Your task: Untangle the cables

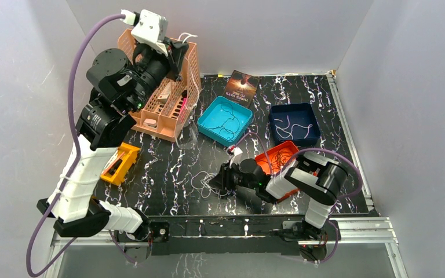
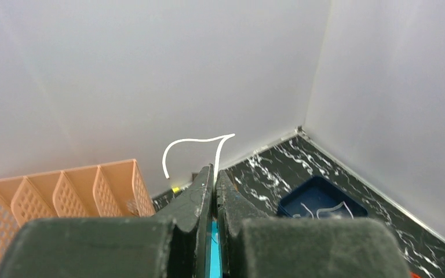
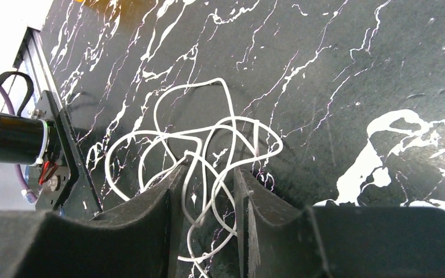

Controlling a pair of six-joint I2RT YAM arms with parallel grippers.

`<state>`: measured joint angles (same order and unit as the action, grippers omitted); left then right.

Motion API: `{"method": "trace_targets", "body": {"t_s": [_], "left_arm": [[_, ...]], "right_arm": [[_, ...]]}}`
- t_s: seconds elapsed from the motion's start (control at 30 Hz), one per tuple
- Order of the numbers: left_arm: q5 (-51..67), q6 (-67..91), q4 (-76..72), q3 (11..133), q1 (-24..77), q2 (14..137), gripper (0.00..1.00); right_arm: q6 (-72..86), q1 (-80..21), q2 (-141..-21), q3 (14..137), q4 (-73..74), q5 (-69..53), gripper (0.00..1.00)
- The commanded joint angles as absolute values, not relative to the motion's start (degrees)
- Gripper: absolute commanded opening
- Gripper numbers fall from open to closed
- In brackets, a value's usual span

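Two black robot arms work over a black marble-patterned table (image 1: pixel 168 165). Below and left of the raised left gripper (image 2: pixel 215 174) stands a peach plastic lattice basket (image 2: pixel 64 191). The right gripper (image 3: pixel 210 171) sits low against the table, jaws partly apart, straddling a tangle of hair-thin white cables (image 3: pixel 200 138). The loops spread just ahead of its fingertips, and several strands pass between them. The left gripper's fingers are pressed together on a single thin white cable (image 2: pixel 188 141), which curls upward from their tips. Closing now would likely catch a bundle. A better move, judging from this, is to shift to one outer loop, pinch only that strand, then lift slowly so the loops slide free rather than tighten.
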<state>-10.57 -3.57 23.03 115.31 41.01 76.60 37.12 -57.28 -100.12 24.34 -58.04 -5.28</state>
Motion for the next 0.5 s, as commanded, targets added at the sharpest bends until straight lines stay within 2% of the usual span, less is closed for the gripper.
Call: {"method": "trace_targets", "body": {"t_s": [0.0, 0.23, 0.47], "left_arm": [[-12.69, -8.71, 17.73, 120.56, 41.17, 77.80, 0.00], [-11.99, -11.06, 14.87, 122.76, 41.18, 78.13, 0.00], [-11.83, -10.65, 13.54, 118.59, 41.15, 77.57, 0.00]], "right_arm": [[36.18, -58.41, -100.77, 21.66, -53.64, -4.07, 0.44], [36.41, -59.08, -100.19, 20.84, -53.80, -4.01, 0.45], [32.52, -59.18, -89.15, 22.41, -45.17, -2.49, 0.51]]}}
